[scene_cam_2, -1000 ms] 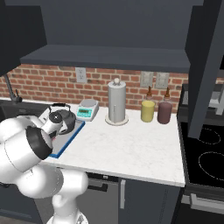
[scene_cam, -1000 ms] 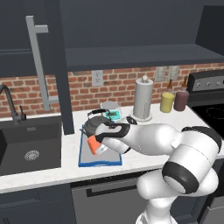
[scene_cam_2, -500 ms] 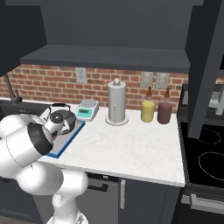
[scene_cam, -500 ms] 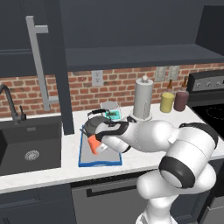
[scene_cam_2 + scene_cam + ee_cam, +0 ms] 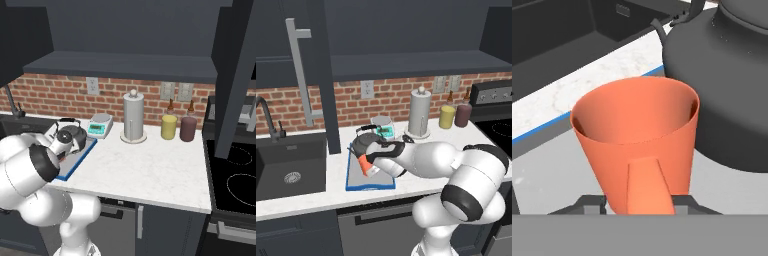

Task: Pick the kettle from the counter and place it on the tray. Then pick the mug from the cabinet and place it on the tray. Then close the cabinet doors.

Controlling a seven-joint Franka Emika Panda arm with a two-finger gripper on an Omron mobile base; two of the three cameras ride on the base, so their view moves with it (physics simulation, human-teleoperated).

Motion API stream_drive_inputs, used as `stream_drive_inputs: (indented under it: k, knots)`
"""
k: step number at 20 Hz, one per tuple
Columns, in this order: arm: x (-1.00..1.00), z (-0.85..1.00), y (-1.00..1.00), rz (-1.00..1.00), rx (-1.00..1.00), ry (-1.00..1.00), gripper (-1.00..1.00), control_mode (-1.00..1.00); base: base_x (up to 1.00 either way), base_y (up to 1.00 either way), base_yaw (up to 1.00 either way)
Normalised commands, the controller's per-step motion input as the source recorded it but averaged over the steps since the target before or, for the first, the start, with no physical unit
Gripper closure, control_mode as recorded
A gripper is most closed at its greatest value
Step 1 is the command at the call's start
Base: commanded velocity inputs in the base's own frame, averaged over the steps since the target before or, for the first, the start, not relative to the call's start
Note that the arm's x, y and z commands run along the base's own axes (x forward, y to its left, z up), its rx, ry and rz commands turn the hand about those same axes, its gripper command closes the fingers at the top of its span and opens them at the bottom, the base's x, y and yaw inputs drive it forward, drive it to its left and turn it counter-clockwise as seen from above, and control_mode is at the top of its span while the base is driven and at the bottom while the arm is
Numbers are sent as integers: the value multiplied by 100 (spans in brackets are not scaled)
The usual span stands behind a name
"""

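The mug (image 5: 637, 145) is plain orange, the kettle (image 5: 732, 85) dark grey. The tray (image 5: 372, 184) is grey with a blue rim, on a white speckled counter (image 5: 150, 170).

place: home kitchen | cues: sink (image 5: 291, 167), stove (image 5: 235, 175), brick backsplash (image 5: 55, 92), cabinets (image 5: 406, 30)

Glossy white rounded arm segments, dark grey joint bands, small dark fingers (image 5: 592, 204)

Paper-towel holder (image 5: 133, 116): tall silver cylinder, upright by the brick wall.
Scale (image 5: 99, 125): small, teal display, left of it.
Jars: yellow jar (image 5: 169, 126) beside dark red jar (image 5: 188, 128).
Faucet (image 5: 268, 117): black, behind the sink (image 5: 288, 167).
Stove (image 5: 235, 180): black, far right.
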Motion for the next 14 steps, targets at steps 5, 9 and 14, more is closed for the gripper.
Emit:
stream_drive_inputs:
  k: [5, 9, 14]
  knots:
    - [0, 0, -31, -5, 0, 0, -100, -100, 0, 0, 0]
    - [-12, 14, -8, -9, 0, 0, -100, -100, 0, 0, 0]
    - [-10, 40, -9, -12, 0, 0, -100, -100, 0, 0, 0]
